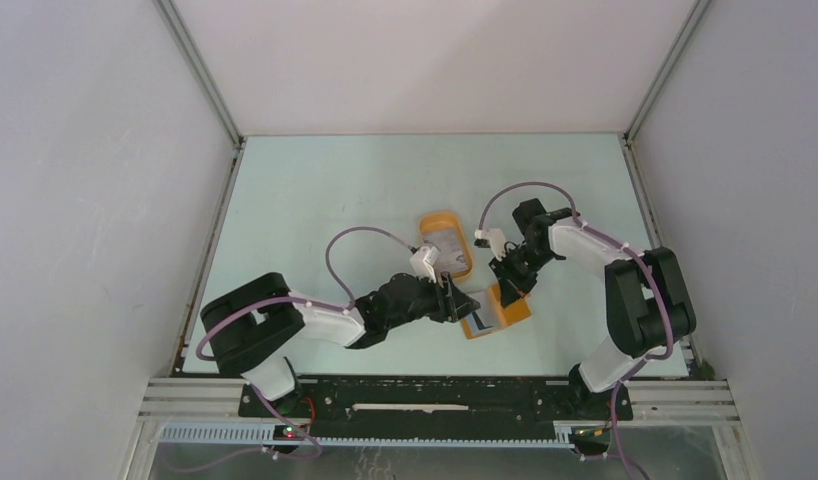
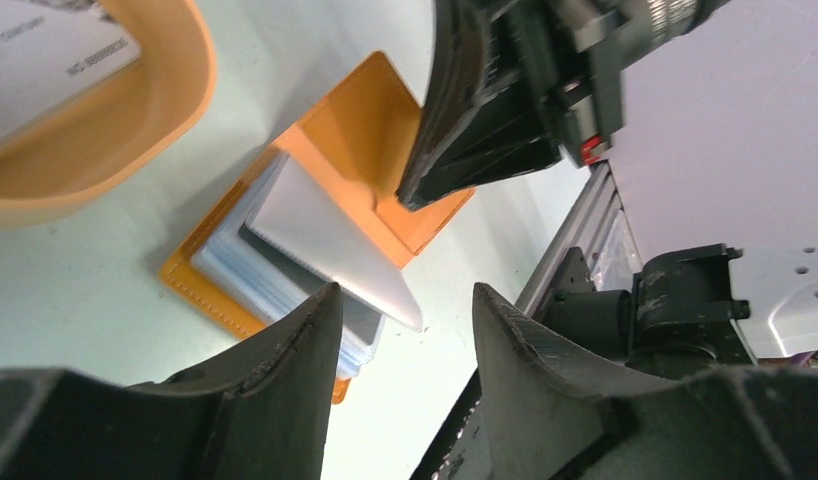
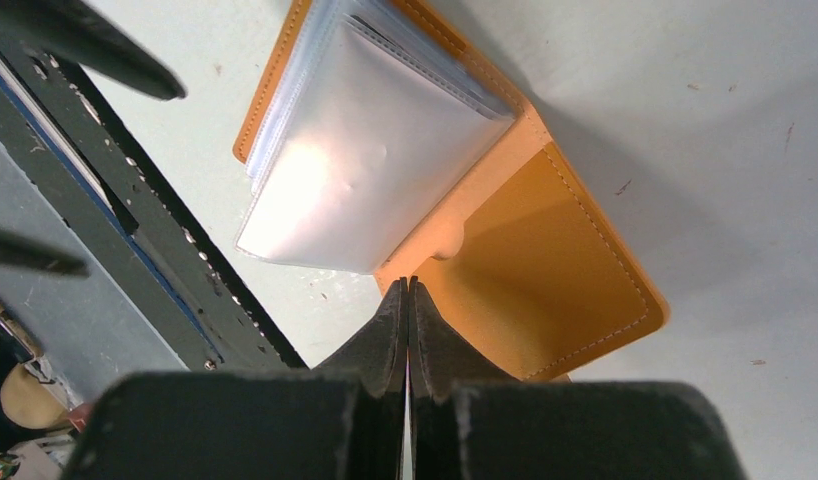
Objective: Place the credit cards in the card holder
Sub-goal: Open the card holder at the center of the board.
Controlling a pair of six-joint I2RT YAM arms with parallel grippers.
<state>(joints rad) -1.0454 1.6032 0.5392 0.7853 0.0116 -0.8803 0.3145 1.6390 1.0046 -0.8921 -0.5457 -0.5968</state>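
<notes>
The card holder (image 1: 497,312) lies open on the table, an orange-tan bifold with a stack of clear sleeves (image 2: 247,262) on one half. A frosted white leaf (image 2: 335,240) tops the stack and juts past the holder's edge; I cannot tell whether a credit card is in it. My right gripper (image 3: 407,283) is shut, its tips resting on the bare orange flap (image 3: 545,280) beside the spine. My left gripper (image 2: 405,290) hovers open and empty just off the sleeve side of the card holder (image 2: 380,120). One white printed credit card (image 2: 40,60) lies in the orange tray.
The oval orange tray (image 1: 430,222) with a raised rim stands just behind the holder, close to both grippers. White walls enclose the table on three sides. The metal rail (image 2: 575,250) at the table's front edge runs close in front of the holder.
</notes>
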